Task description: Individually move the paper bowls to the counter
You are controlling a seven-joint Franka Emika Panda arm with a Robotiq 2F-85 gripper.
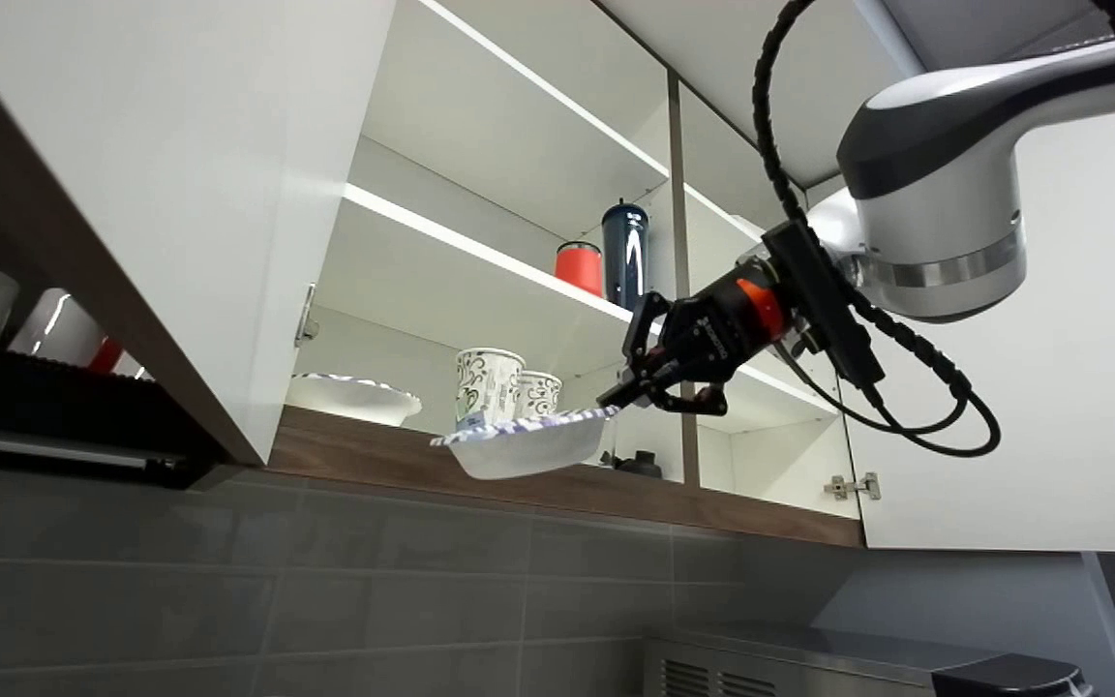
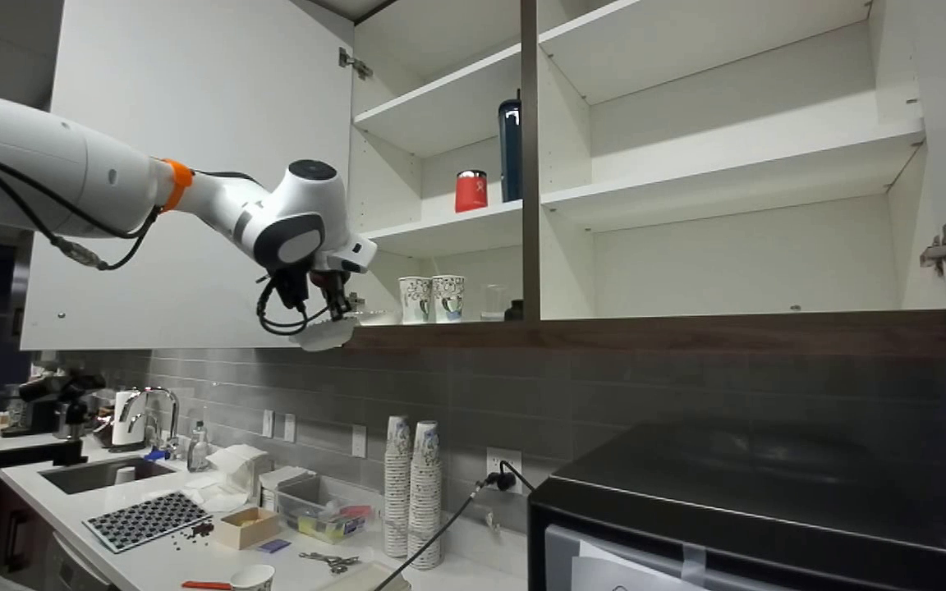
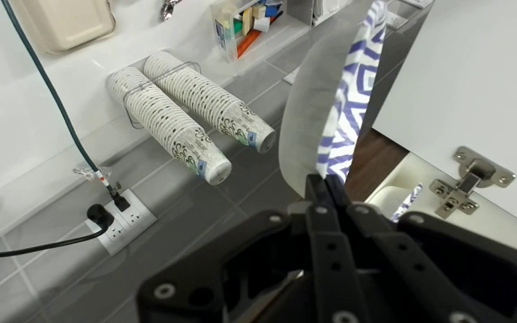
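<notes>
In an exterior view, at left, at least one paper bowl [image 1: 349,400] sits in the wall cupboard [image 1: 761,508], yet to be fetched; rightward, a second paper bowl [image 1: 528,455] hangs outside, rim pinched in the gripper's [image 1: 613,396] closed jaws; delivery to the counter [image 2: 161,562] unfinished

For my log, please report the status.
Black hand shut on white, shallow, purple-rimmed paper bowl. In air, not yet on white counter. Two tall stacks of white paper cups there: possible obstacle.

In an exterior view, open at six o'clock below the bowl [image 2: 323,335]; blocked at two by cups [image 2: 447,300], five by stacks [image 2: 424,497].
</notes>
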